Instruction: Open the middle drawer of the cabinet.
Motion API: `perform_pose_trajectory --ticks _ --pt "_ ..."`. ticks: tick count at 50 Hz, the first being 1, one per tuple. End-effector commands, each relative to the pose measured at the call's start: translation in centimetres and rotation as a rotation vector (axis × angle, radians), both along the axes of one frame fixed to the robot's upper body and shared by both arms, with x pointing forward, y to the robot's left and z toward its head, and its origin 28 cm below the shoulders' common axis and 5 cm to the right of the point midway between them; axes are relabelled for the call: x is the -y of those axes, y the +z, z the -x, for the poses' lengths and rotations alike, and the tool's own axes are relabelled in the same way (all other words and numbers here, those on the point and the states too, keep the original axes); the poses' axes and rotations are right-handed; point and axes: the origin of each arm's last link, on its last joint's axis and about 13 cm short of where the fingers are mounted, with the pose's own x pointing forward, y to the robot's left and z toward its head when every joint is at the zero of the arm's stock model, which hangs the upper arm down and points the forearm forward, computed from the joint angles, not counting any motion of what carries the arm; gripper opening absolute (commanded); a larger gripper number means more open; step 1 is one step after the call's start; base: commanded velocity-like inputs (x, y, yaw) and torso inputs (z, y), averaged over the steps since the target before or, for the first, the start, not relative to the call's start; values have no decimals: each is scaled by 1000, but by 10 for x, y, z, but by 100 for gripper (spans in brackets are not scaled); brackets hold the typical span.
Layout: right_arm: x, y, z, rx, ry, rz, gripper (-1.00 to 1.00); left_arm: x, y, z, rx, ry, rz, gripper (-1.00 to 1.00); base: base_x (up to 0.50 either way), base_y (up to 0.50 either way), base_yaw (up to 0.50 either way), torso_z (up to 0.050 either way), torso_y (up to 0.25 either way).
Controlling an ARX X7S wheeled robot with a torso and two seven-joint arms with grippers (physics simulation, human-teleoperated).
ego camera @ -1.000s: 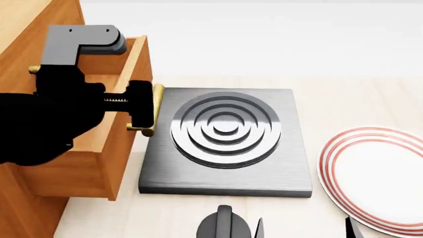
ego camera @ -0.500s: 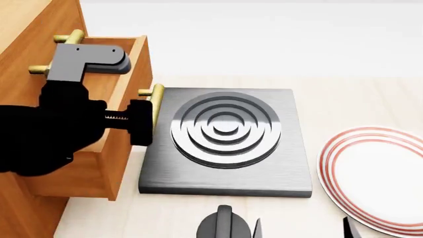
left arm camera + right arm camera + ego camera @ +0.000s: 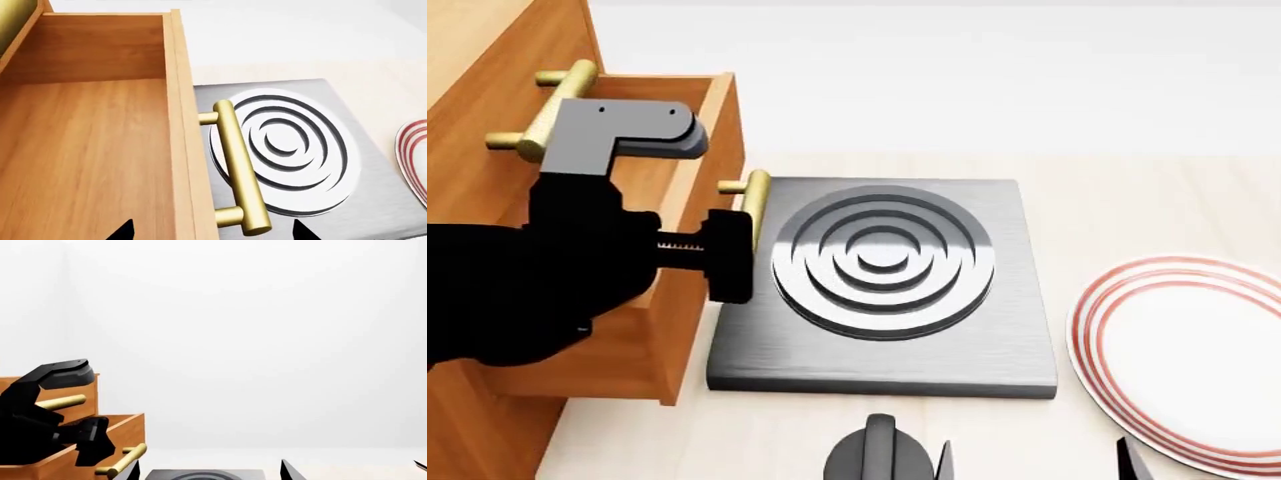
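Hovering at the frame's left, my left gripper (image 3: pixel 723 262) is spread around the middle drawer's (image 3: pixel 681 180) brass handle (image 3: pixel 239 170) to pull it.

I counted one cabinet (image 3: pixel 494 90), two brass handles (image 3: pixel 547 110) showing on it, one stove plate (image 3: pixel 888 290), one red-rimmed plate (image 3: pixel 1181 360).

The middle drawer (image 3: pixel 681 250) stands pulled out of the cabinet (image 3: pixel 494 90) and its front reaches over the edge of the grey stove plate (image 3: pixel 1001 300); the left gripper (image 3: pixel 727 255) fills the room at the brass handle (image 3: pixel 751 200); the striped plate (image 3: pixel 1188 360) lies well apart; the tabletop (image 3: pixel 1134 200) behind the stove plate is open.
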Motion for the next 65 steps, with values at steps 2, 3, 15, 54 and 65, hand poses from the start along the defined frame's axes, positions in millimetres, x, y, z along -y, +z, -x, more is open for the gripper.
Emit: perform_pose_trajectory --ticks 2,3,15,54,65 --pt "0 0 0 -2 0 1 100 11 -4 4 -24 -56 29 100 0 0 0 0 0" --pt "0 0 0 -1 0 1 100 12 -4 4 -23 -58 32 100 0 0 0 0 0" --pt "0 0 0 -1 1 2 100 23 0 4 -41 -125 6 100 0 0 0 0 0" --pt "0 -1 -1 -4 2 4 100 56 12 15 -46 -248 72 100 0 0 0 0 0" --pt "0 -1 -1 -4 1 3 100 71 9 20 -38 -288 104 100 0 0 0 0 0"
